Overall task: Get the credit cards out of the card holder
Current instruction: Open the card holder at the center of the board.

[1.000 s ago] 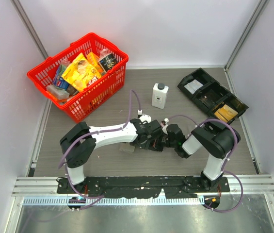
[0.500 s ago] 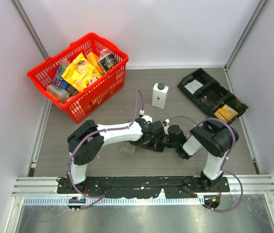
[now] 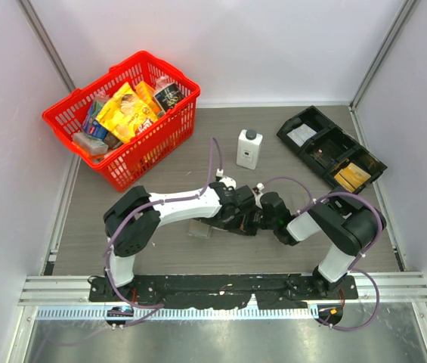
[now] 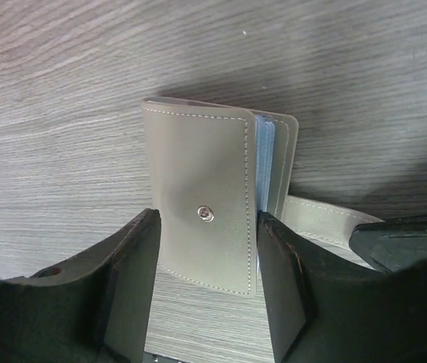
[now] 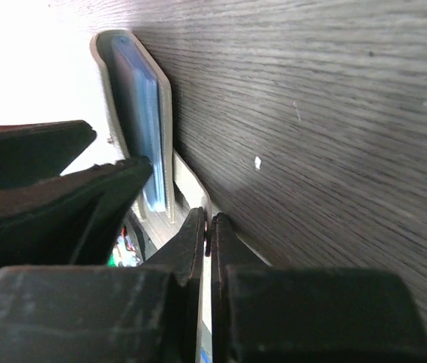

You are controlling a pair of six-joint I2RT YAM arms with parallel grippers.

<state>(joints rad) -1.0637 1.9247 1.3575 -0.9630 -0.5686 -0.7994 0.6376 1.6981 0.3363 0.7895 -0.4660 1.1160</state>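
Credit cards [image 4: 263, 160] in card holder [image 4: 198, 174], right fingers [image 5: 189, 243] pinching its strap [image 4: 315, 221], left fingers [image 4: 130, 265] flanking, grip unclear

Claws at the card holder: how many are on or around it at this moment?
2. The left claw brackets the card holder, one finger at each side edge of its body. The right claw is shut on its strap, just right of that.

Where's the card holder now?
The card holder is centre of the left wrist view, between the left gripper fingers; the right gripper pinches its strap.
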